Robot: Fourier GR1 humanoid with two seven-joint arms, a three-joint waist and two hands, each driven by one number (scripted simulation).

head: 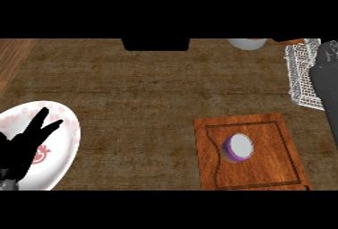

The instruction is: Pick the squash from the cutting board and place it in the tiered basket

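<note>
The squash (238, 147), a round thing with purple skin and a pale flat face, lies in the middle of the wooden cutting board (271, 172) at the lower right. No hand touches it. The white wire tiered basket (302, 76) stands at the upper right. A grey forearm (327, 94) rises along the right edge in front of the basket; its dark upper end, my right hand (329, 48), is too unclear to read. At the lower left edge rests my left hand (26, 143), open with its fingers pointing up.
Under the left hand lies a white plate (66, 134) with a pink pattern. A black object (156, 44) and a white bowl (247, 43) stand at the counter's far edge. The brown counter (145, 89) lies bare between the plate and the board.
</note>
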